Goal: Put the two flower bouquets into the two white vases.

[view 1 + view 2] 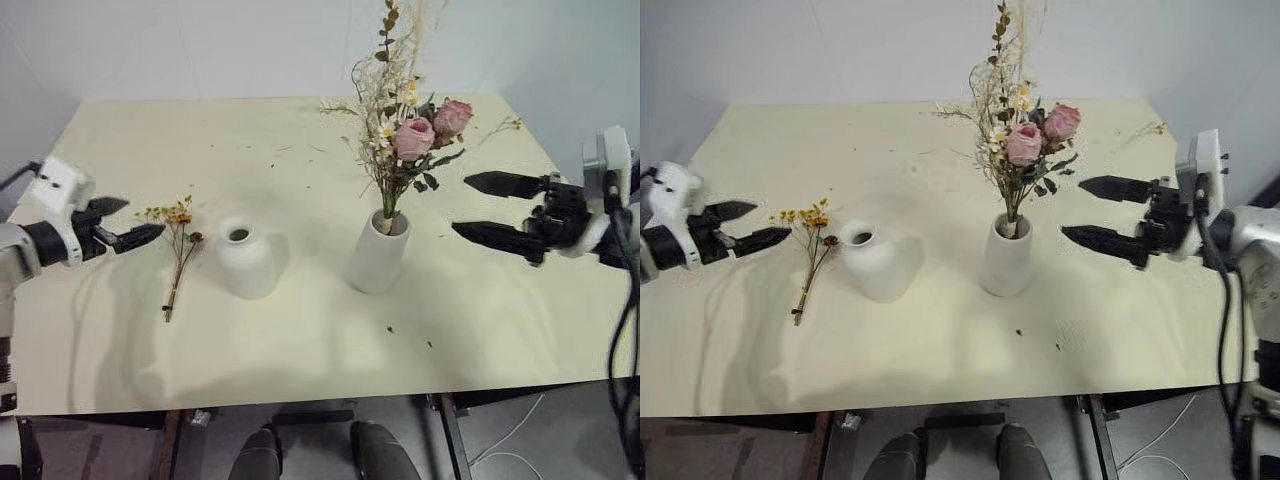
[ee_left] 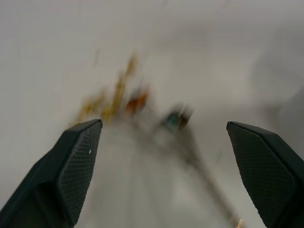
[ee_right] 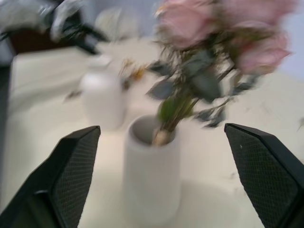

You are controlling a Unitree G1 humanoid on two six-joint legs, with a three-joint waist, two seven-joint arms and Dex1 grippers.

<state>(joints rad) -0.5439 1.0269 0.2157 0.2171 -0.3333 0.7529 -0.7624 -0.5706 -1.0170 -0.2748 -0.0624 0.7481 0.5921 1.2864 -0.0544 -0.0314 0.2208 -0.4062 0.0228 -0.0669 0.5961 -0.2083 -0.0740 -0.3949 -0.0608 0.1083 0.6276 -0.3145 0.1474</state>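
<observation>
The table (image 1: pixel 300 330) carries the rose bouquet (image 1: pixel 410 135), standing in the tall vase (image 1: pixel 378 252) at its centre. The round vase (image 1: pixel 245 258), at 9 o'clock from it, is empty. At 9 o'clock again lies the small yellow bouquet (image 1: pixel 178 250), light and fragile; its thin stems are probably the best place to grip. The left hand (image 1: pixel 125 225) and the right hand (image 1: pixel 495 208) are both wide open and hold nothing.

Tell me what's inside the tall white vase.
The tall white vase holds the rose bouquet, stems down through its mouth, blooms and grasses above. The stem ends below the rim are hidden by its wall.
</observation>
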